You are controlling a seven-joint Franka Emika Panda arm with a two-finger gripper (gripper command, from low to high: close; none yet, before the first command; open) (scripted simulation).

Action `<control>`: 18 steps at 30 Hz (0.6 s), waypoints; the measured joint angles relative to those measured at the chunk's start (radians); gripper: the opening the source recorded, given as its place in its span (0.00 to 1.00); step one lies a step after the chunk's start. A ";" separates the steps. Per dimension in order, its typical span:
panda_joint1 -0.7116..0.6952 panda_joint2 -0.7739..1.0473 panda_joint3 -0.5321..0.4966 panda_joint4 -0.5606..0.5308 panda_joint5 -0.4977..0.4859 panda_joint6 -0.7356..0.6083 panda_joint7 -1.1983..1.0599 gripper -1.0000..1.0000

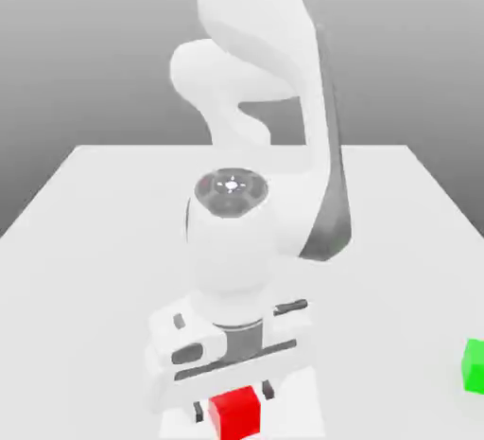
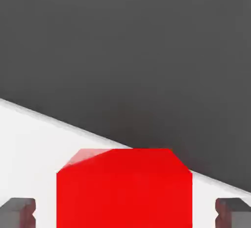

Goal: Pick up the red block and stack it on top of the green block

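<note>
Your scene: matt blocks, smooth white arm, plain smooth table.
You've got a red block (image 1: 234, 416) with flat, smooth, matt faces, plastic or painted by the look, plus a paler patch by one edge in the hand view; your green block (image 1: 475, 367) looks just as smooth and matt. Your arm (image 1: 255, 41) has smooth white plastic-looking shells, soft sheen, with dark grey matt side trim (image 1: 331, 216); the round dark cap (image 1: 232, 192) looks glossy, with bright glints. Your gripper (image 1: 233, 401) has a smooth white plastic-looking body and dark grey, metal-looking fingers (image 2: 17, 215). Your table (image 1: 95, 268) looks smooth, white, matt, material unclear.
</note>
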 joint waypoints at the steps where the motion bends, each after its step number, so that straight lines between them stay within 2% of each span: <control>1: 0.000 0.000 0.000 0.000 0.000 0.000 0.000 0.00; 4: -0.002 0.006 0.002 0.001 0.001 0.005 -0.001 0.00; 9: 0.022 -0.143 -0.019 -0.021 -0.040 -0.122 0.026 0.00; 18: 0.247 -0.160 0.197 0.061 -0.132 -0.228 -0.041 0.00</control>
